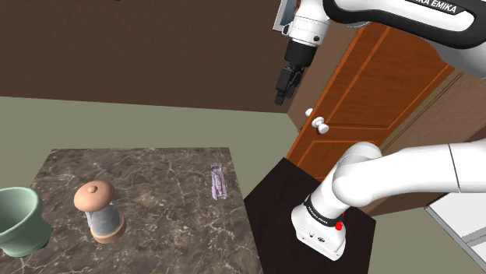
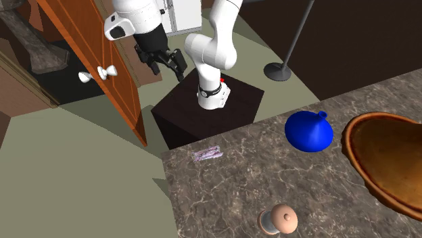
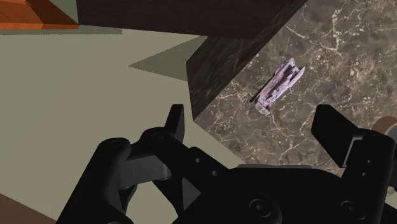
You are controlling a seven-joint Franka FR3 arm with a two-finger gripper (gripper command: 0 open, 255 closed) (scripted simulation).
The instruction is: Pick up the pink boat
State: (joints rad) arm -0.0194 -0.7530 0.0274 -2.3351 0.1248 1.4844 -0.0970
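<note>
The robot's black gripper (image 1: 279, 95) (image 2: 166, 64) (image 3: 254, 130) hangs high in the air off the dark marble table (image 1: 163, 233) (image 2: 257, 169) (image 3: 331, 57), beyond the table edge nearest the stand (image 1: 290, 194) (image 2: 233, 108). Its two fingers (image 3: 175, 122) stand wide apart, with nothing between them and nothing touching them. The pink boat (image 1: 217, 180) (image 2: 207, 154) (image 3: 278, 85), a slim pink-and-purple piece, lies flat on the table just inside that same edge, well apart from the gripper. In the wrist view the boat shows beyond the open fingers, nearer the one over the table.

White-on-black lettering (image 1: 448, 6) on the upper arm (image 1: 405, 175) reads "EMIKA"; the letters before it are cut off.

Farther in on the table stand a peach-topped, mushroom-shaped piece (image 1: 100, 212) (image 2: 279, 220), a pale green pot (image 1: 17, 219), a blue domed thing (image 2: 309, 130) and a brown bowl (image 2: 385, 159). Off the table, behind the gripper, stands an orange door (image 1: 366, 93) (image 2: 95, 54) with a white knob (image 1: 318, 124) (image 2: 105, 72).
</note>
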